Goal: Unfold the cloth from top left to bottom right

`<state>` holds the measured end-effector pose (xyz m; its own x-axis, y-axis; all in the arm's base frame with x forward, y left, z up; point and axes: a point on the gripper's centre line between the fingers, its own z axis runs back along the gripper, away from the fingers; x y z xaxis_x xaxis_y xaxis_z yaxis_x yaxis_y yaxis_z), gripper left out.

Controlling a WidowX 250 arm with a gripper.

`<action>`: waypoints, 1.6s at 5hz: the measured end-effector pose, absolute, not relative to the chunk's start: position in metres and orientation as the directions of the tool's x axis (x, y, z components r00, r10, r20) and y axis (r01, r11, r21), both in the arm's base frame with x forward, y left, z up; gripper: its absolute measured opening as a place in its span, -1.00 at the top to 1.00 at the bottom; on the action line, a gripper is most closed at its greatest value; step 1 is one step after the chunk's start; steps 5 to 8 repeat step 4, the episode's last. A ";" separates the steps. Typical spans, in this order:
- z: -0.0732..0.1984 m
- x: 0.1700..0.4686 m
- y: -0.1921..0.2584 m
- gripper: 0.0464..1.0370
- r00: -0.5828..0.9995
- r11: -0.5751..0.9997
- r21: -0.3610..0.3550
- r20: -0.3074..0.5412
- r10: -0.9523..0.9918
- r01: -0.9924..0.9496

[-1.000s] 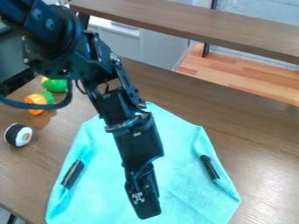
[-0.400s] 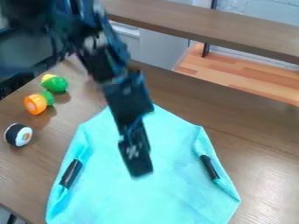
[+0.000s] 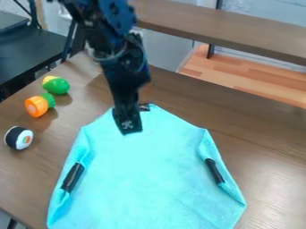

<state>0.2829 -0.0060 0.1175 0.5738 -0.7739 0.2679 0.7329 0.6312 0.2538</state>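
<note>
- Now the black gripper [image 3: 132, 125] hangs over the upper part of the cloth, toward 12 o'clock from its middle; whether the jaws stand wide or narrow, or hold anything, I cannot tell. A moment ago it was over the cloth's middle, and before that near 6 o'clock, so it has moved up the view.
- The black arm [image 3: 104, 31] above it comes in from 11 o'clock and has drawn back as well.
- The turquoise cloth [image 3: 146, 179] lies on the brown wooden table [image 3: 272, 154], its outline unchanged from the earlier frames. Its main face is spread out, with sides turned in at 9 and 3 o'clock.
- A dark rod-like piece [image 3: 73, 177] sits in the left fold and a second dark rod-like piece [image 3: 215, 171] in the right fold; neither has shifted.
- Well off the cloth, between 9 and 10 o'clock, is a toy sushi roll [image 3: 19, 137]. Just beyond 10 sits an orange toy with a green end [image 3: 36, 106], and near 11 a green-and-yellow toy [image 3: 56, 85]. All three keep their places; the cable that crossed the latter two in the first frame has left them uncovered.
- Farthest out, a black tabletop [image 3: 30, 51] now shows at 11 o'clock, where the arm blocked much of it, and a brown shelf [image 3: 221, 27] runs from 12 toward 2.
</note>
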 end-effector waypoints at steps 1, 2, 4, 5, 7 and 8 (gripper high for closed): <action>0.119 0.284 -0.005 -0.92 0.572 0.629 0.263 0.265 -0.776 0.731; 0.119 0.284 -0.005 -0.92 0.573 0.630 0.264 0.266 -0.775 0.730; 0.119 0.284 -0.005 -0.92 0.574 0.630 0.263 0.265 -0.775 0.730; 0.119 0.284 -0.005 -0.92 0.574 0.630 0.263 0.265 -0.775 0.730; 0.119 0.284 -0.005 -0.92 0.574 0.630 0.263 0.265 -0.775 0.730; 0.119 0.284 -0.005 -0.92 0.574 0.630 0.263 0.265 -0.775 0.730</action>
